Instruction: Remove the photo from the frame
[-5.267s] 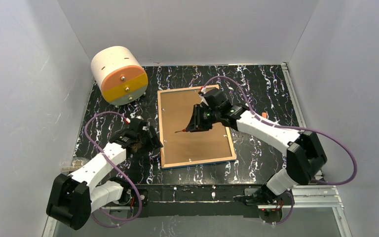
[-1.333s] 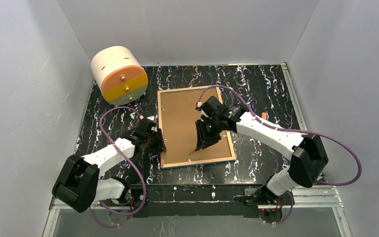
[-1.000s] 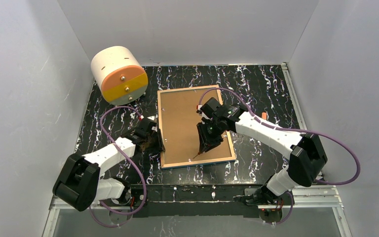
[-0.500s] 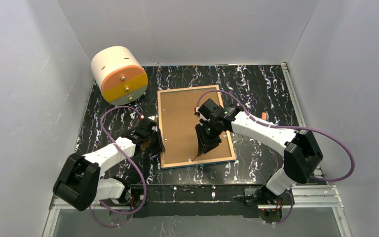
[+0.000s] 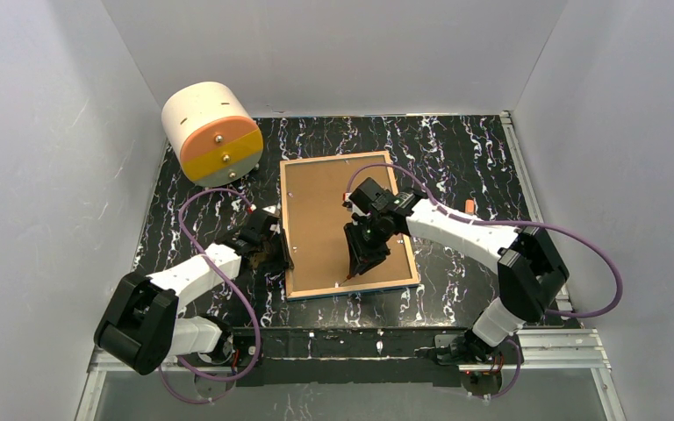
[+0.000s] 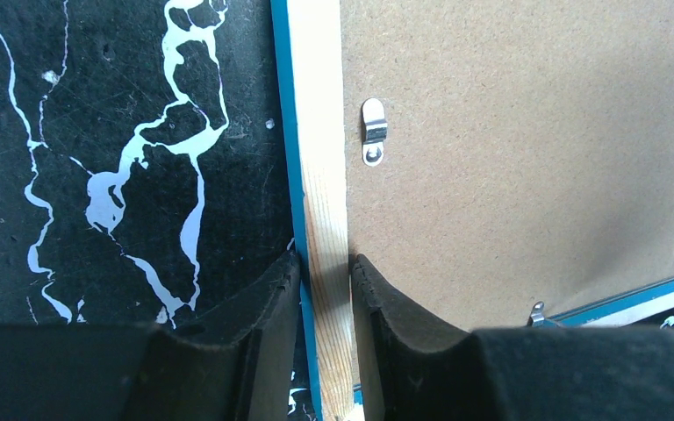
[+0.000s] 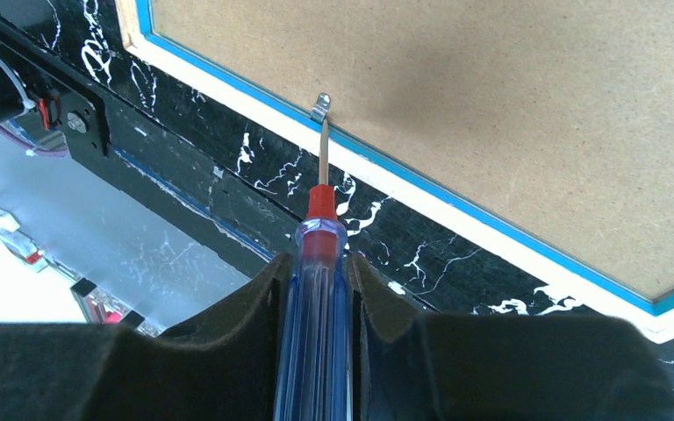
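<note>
The frame (image 5: pixel 333 159) lies face down, its blue rim and light wooden edging (image 6: pixel 316 132) around a brown backing board (image 5: pixel 320 215). The photo is hidden under that board. My left gripper (image 5: pixel 279 253) is shut on the frame's left edge, one finger on each side of the wooden strip (image 6: pixel 326 263). My right gripper (image 5: pixel 362 261) is shut on a blue-handled screwdriver (image 7: pixel 316 254). The screwdriver's thin tip touches a small metal clip (image 7: pixel 321 107) at the frame's near edge. Another clip (image 6: pixel 373 132) sits flat on the board by the left edge.
A white cylinder with an orange and yellow face (image 5: pixel 211 132) stands at the back left. A small orange item (image 5: pixel 471 206) lies right of the frame. White walls enclose the black marbled table (image 5: pixel 456 149). A metal rail (image 5: pixel 535 342) runs along the near edge.
My right gripper has carried the screwdriver from the board's middle down to the near-edge clip. My left gripper has come up to the frame's left edge and shut on it.
</note>
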You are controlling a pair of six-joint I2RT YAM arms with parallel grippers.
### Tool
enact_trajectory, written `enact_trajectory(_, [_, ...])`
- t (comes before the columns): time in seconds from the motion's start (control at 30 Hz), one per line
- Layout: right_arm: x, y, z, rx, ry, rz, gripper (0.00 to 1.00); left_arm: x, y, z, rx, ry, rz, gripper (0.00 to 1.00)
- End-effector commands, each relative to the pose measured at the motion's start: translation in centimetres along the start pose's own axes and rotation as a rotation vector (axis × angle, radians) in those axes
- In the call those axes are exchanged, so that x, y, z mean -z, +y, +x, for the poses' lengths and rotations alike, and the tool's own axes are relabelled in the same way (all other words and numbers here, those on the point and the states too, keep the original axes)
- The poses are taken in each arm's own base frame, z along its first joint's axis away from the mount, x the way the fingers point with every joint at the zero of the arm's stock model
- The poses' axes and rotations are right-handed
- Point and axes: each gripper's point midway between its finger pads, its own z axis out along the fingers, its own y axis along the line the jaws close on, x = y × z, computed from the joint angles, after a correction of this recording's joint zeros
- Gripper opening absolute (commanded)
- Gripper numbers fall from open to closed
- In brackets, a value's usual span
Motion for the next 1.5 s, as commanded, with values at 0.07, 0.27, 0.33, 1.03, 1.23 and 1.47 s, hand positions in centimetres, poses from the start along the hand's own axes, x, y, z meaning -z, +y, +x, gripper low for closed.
enact_trajectory(0.07, [-0.7, 1.1, -0.1, 0.024, 0.001, -0.04, 0.01, -0.2, 3.0, 2.9, -0.032, 0.093, -0.117, 0.25])
enact_trajectory(0.27, [-1.0, 1.4, -0.5, 0.019, -0.023, -0.053, 0.01, -0.2, 3.0, 2.9, -0.03, 0.093, -0.117, 0.25])
enact_trajectory(0.33, [-1.1, 1.4, -0.7, 0.018, -0.026, -0.052, 0.01, -0.2, 3.1, 3.0, -0.03, 0.093, -0.117, 0.25])
enact_trajectory(1.03, [0.5, 1.1, -2.3, -0.004, -0.137, 0.007, 0.01, -0.1, 3.2, 2.9, -0.018, 0.081, -0.123, 0.28])
enact_trajectory(1.23, [1.1, 0.9, -2.8, -0.007, -0.175, 0.023, 0.01, -0.1, 3.1, 2.7, -0.017, 0.078, -0.123, 0.3])
enact_trajectory(1.47, [1.2, 2.3, -2.4, 0.011, -0.161, -0.057, 0.01, -0.1, 2.9, 2.5, -0.018, 0.077, -0.118, 0.33])
